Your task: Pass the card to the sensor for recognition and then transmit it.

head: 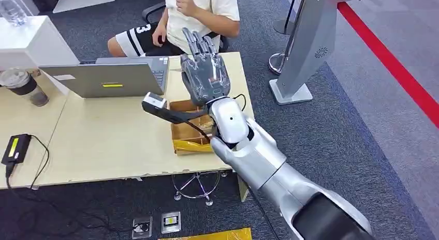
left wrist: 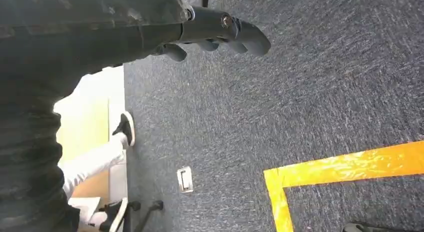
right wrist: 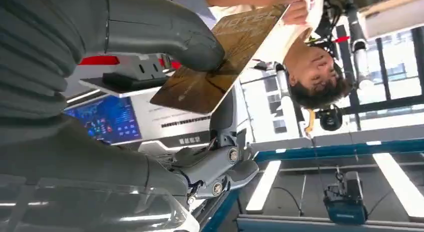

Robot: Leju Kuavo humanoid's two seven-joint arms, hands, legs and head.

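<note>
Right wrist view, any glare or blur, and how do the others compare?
Right wrist view: bright ceiling light strips glare, and the thumb on the card is soft from closeness. Head view: evenly lit and sharp. Left wrist view: dim, with the left hand in shadow.

A laptop [head: 106, 77] sits on the desk [head: 103, 141], with a box [head: 189, 127] to its right and a person [head: 178, 17] seated behind the desk.

An open laptop [head: 106, 77] and a seated person [head: 191, 17] crowd the raised right hand [head: 206, 69].
</note>
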